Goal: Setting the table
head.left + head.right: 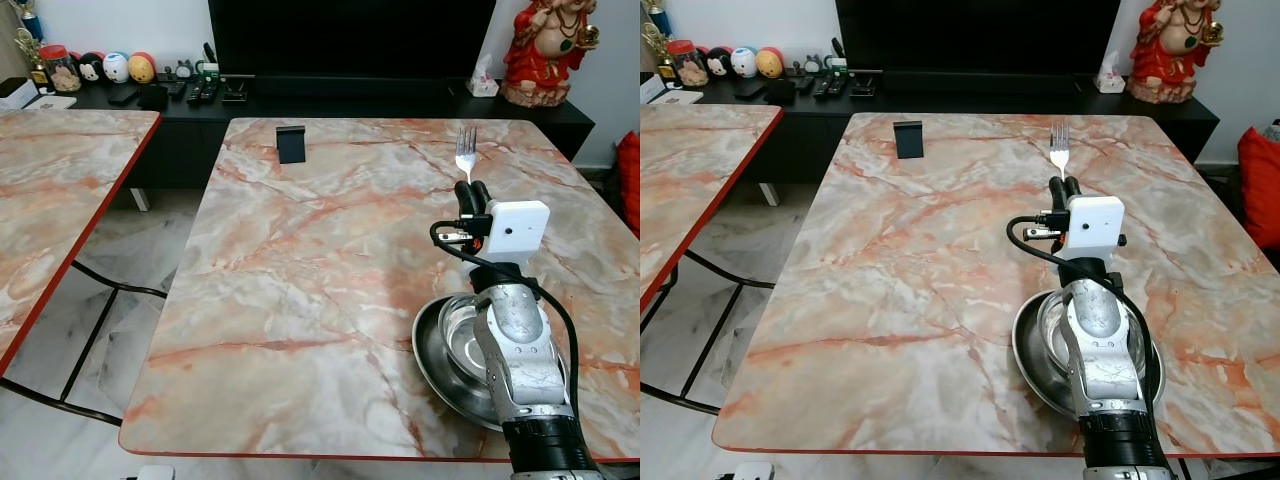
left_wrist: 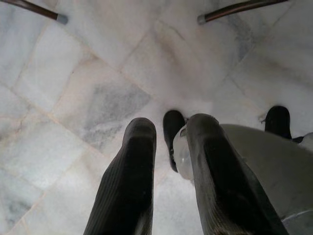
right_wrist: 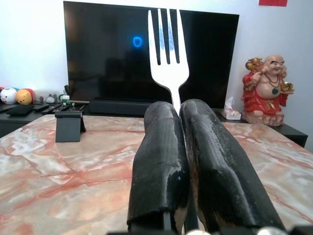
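I'm holding the fork (image 3: 167, 54) in my right gripper (image 3: 180, 115), fingers clenched tight on the handle w/ the tines sticking out past the tips, pointing toward the far end of the marble table (image 1: 300, 290). My arm's reaching out over the table's right half, gripper well above the surface. The steel bowl (image 1: 440, 345) is already sitting near the front right edge, directly under my forearm, so that part of the setting looks done. The fork isn't placed yet; I'm judging it's going down beside the bowl, prob. next step. Nothing else of the setting is laid out so far, just a small black stand (image 1: 291, 143) near the far edge. My left gripper (image 2: 168, 147) is hanging idle over the floor tiles, fingers apart w/ nothing btw them. Roughly halfway, as I'm reading it.
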Controlling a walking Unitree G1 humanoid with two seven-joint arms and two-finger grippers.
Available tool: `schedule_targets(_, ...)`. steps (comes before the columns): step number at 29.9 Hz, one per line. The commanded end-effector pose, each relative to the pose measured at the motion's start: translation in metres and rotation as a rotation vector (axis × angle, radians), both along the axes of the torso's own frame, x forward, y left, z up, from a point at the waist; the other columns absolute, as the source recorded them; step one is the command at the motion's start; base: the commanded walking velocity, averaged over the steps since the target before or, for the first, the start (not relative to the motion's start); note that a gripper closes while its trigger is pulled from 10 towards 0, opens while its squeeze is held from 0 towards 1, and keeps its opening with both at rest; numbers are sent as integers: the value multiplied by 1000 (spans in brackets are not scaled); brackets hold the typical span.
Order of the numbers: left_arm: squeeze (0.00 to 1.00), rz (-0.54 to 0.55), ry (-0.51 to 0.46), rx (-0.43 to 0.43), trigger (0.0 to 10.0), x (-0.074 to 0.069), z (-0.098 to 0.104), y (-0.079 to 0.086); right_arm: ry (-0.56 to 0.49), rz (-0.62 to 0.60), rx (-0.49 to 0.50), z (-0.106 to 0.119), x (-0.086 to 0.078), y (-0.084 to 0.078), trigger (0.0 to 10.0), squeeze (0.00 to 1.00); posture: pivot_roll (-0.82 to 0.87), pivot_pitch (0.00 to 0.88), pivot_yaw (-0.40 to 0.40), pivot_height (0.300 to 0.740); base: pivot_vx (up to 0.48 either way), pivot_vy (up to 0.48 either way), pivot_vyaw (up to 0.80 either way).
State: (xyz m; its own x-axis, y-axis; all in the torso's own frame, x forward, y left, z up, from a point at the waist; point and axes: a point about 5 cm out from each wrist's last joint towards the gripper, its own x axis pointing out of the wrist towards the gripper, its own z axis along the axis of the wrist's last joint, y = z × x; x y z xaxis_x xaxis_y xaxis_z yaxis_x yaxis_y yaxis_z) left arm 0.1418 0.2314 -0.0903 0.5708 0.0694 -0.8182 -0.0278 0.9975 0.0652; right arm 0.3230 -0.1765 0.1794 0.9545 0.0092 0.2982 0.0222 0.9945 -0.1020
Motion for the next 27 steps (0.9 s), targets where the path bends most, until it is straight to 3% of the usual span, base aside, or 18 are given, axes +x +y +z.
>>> schedule_targets(1, 0, -3, 15, -10, 10000, 1, -2, -6, -5, 2, 2, 2, 1, 0, 10000, 0, -76, 0, -15, 740, -401, 0, 0)
schedule_targets(6, 0, -8, -3, -17, 10000, 14, 1, -14, -1, 3, 1, 2, 2, 0, 10000, 0, -76, 0, -14, 740, -407, 0, 0)
schedule_targets(15, 0, -14, -8, -11, 10000, 18, 2, -18, 1, 3, 3, 1, 2, 1, 10000, 0, -76, 0, -12, 740, -275, 0, 0)
schedule_targets(19, 0, -13, 5, -8, 10000, 7, -2, -15, 2, 4, 3, 1, 2, 1, 10000, 0, -77, 0, -10, 740, 0, 0, 0)
schedule_targets(21, 0, -2, 16, 0, 10000, -4, -3, -4, 4, 1, 3, 0, 2, 1, 10000, 0, -76, 0, -9, 740, 0, 0, 0)
schedule_targets(27, 0, 13, 25, 11, 10000, -14, -2, 11, 5, 0, 4, 0, 2, 1, 10000, 0, -74, 0, -8, 740, 0, 0, 0)
